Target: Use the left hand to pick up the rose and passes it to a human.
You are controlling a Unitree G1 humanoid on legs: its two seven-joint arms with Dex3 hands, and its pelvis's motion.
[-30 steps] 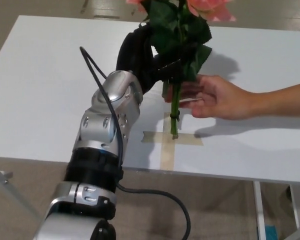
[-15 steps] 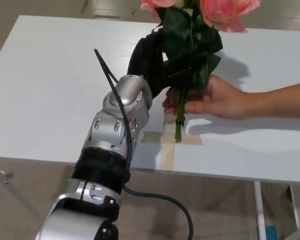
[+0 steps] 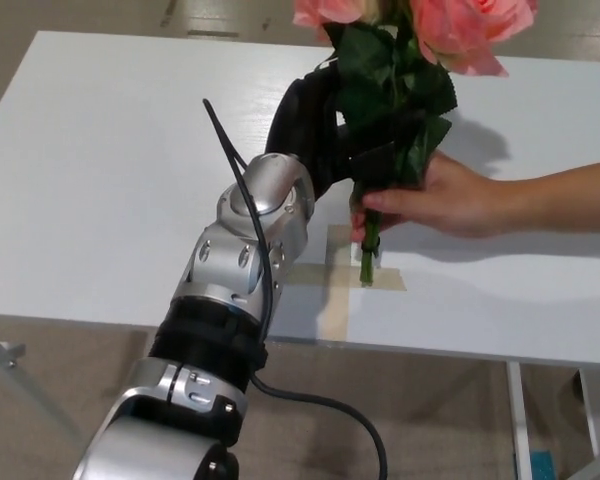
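1. Two hands meet on one bunch of roses: the robot's left hand (image 3: 315, 130) and a person's hand (image 3: 435, 195), which reaches in from the picture's right.
2. The black fingers are clamped around the stems among the leaves, so the pink blooms stand upright above the white table (image 3: 100, 170) and the lower stems hang free.
3. That free length looks like the reason for the high grip: the person's fingers close on the stems right below the robot's hold.
4. The stems' cut ends hover over a tape cross (image 3: 340, 285) on the table.
5. The handover appears nearly complete; what remains is for the robot to loosen its grasp.
6. The right hand is out of view.
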